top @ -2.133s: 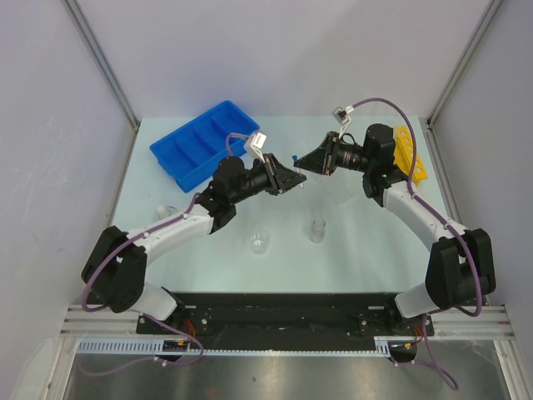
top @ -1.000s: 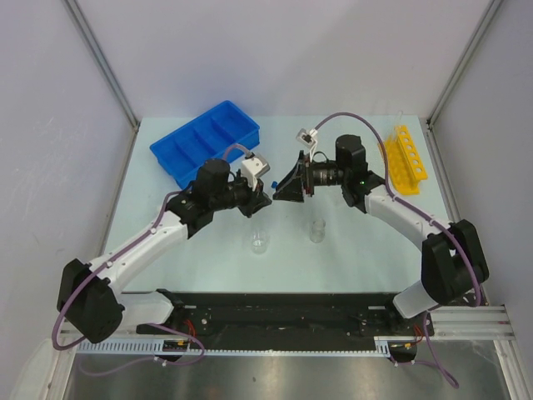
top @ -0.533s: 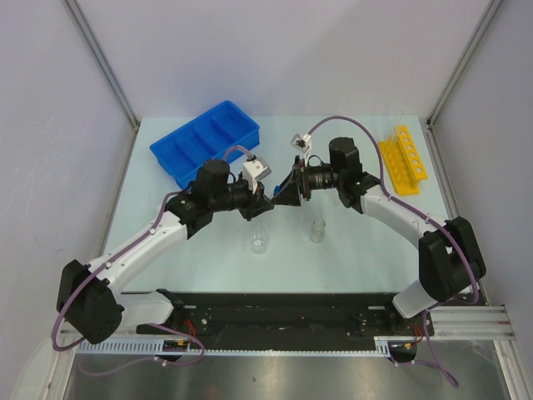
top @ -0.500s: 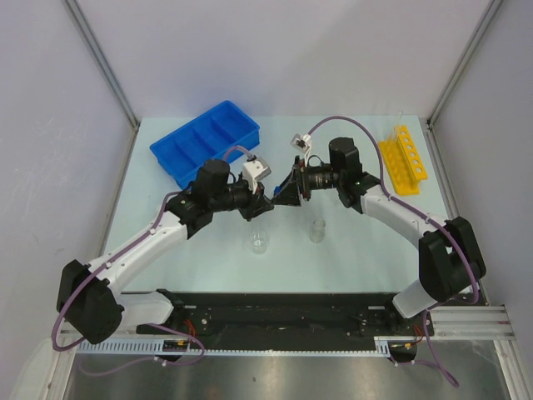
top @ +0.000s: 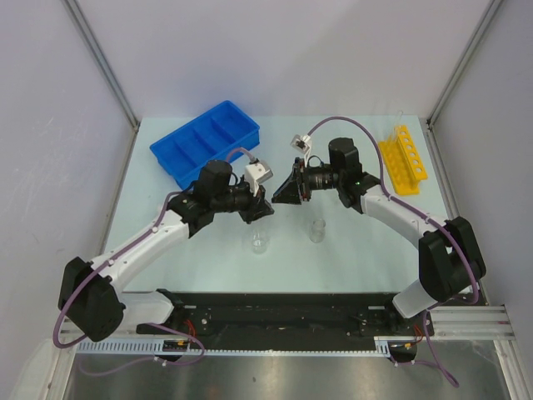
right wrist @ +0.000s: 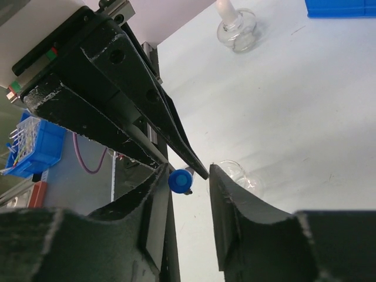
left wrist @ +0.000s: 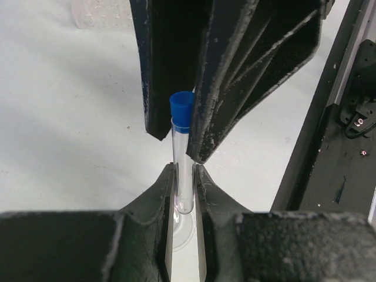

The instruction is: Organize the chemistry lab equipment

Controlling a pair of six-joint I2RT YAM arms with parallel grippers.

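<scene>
Left gripper (left wrist: 184,171) clamped on the thin blue-capped tube (left wrist: 184,154); right gripper (right wrist: 188,171) straddles its cap, jaws parted.

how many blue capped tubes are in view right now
1. The blue-capped tube is gripped near its bottom by the left claw, its cap between the fingers of the right claw. Others may be hidden.

Bright, even, diffuse light; only faint soft shadows on the pale surface (top: 333,267). In the left wrist view the blue-capped tube (left wrist: 183,158) is sharp, the dark near foreground soft.
</scene>
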